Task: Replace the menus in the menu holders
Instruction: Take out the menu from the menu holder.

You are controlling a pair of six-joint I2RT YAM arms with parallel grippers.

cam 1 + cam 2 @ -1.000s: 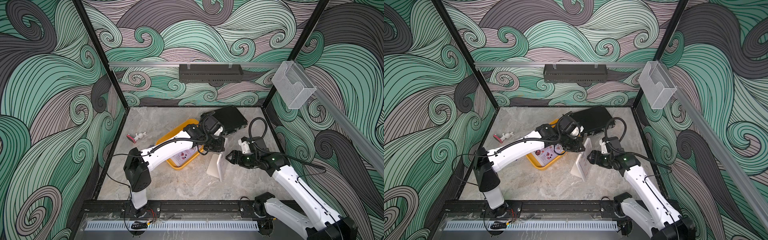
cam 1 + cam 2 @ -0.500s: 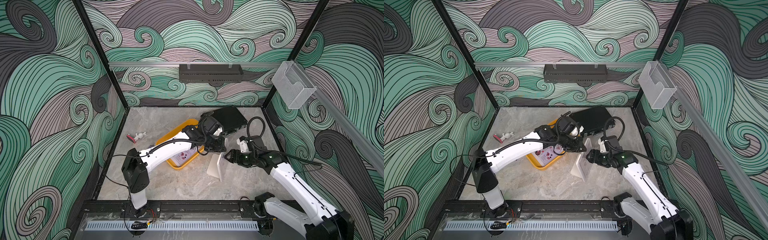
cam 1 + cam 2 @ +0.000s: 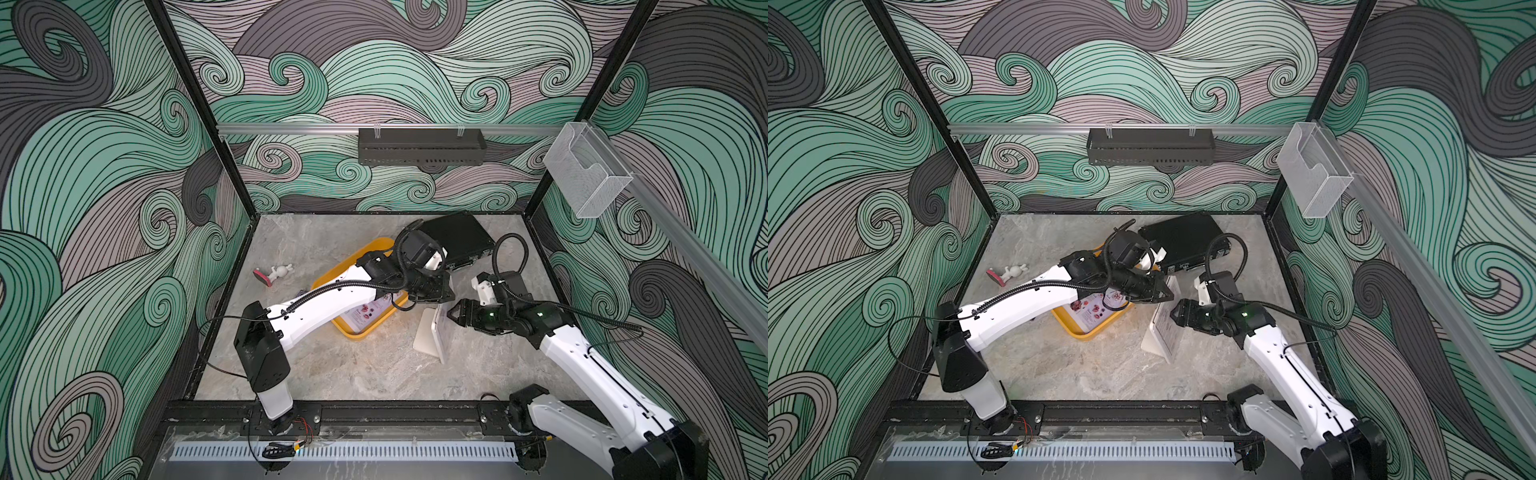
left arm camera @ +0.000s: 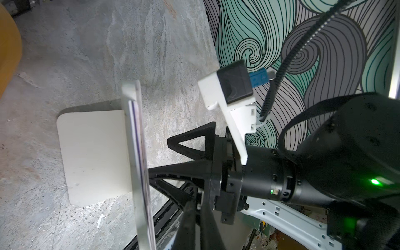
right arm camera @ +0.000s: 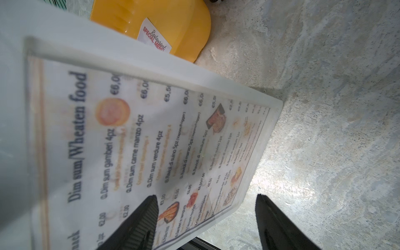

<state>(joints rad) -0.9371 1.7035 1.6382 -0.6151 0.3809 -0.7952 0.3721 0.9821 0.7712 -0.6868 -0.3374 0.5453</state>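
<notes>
Left gripper (image 3: 446,294): we see it clenched near the menu holder (image 3: 427,337)
Right gripper (image 5: 205,195): spread, facing its dim sum menu (image 5: 129,140)
Special menu (image 5: 157,35): in yellow tray (image 5: 184,28)

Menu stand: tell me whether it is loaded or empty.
Loaded. In the right wrist view, a printed dim sum sheet fills the stand behind its milky front.
</notes>
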